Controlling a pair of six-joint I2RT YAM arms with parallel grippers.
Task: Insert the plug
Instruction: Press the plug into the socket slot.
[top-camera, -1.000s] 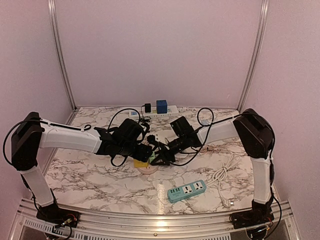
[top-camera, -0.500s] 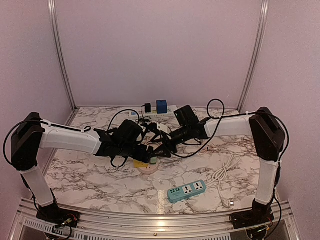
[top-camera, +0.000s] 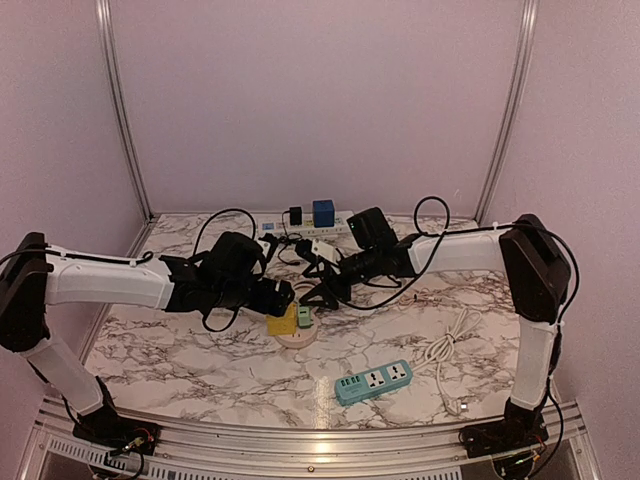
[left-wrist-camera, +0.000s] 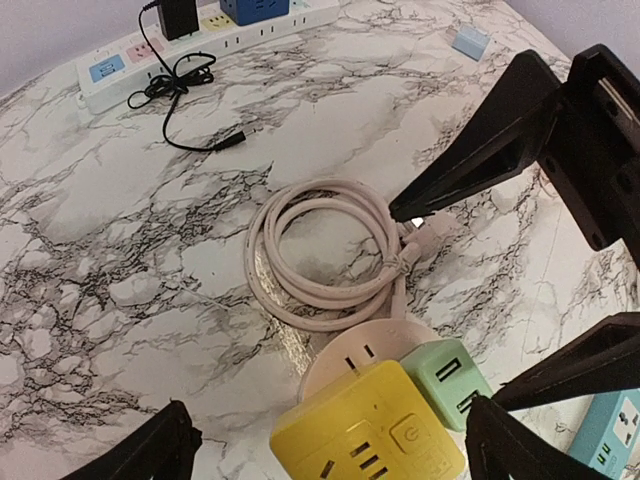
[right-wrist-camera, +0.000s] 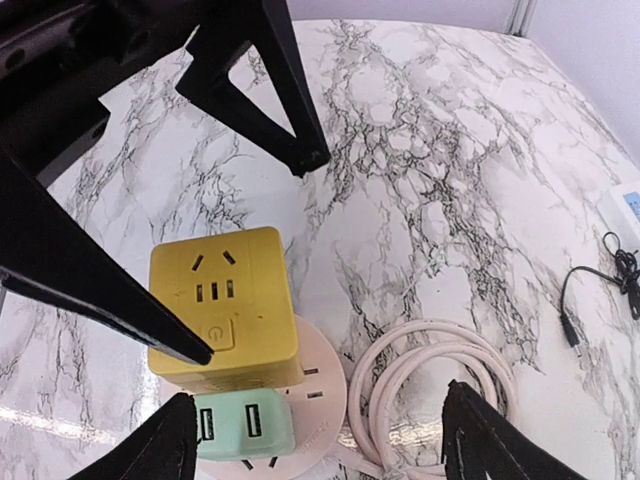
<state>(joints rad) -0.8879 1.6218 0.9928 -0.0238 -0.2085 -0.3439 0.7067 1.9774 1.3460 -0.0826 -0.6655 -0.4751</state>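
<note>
The plug here is the yellow cube (right-wrist-camera: 225, 305). It sits on the round base (left-wrist-camera: 345, 355) at mid-table, pressed against the green adapter (left-wrist-camera: 450, 375) that shares the base. From above it looks level and down, but its pins are hidden, so I cannot tell whether they are fully home.

My left gripper (left-wrist-camera: 328, 408) has its jaws spread wide, one finger either side of the cube and neither touching it. My right gripper (right-wrist-camera: 315, 400) is not quite as wide and holds nothing. Its fingers straddle the base and the edge of the pink cable (left-wrist-camera: 320, 250) coiled just behind. So both my jaws are empty and the cube stands by itself.

I judge the step in hand to be letting go and getting clear, and doing it well means not disturbing the cube. My two sets of fingers stand close side by side over it, so I should back out one arm at a time. Each should rise straight up before it swings away, jaws kept wide so no finger drags a cube face and rocks it in the socket. My right-hand fingertip rests near the cable's end, so I should lift there first instead of sweeping sideways and snagging the coil. If the cube looks tilted once I am clear, a flat press from above would seat it.
</note>
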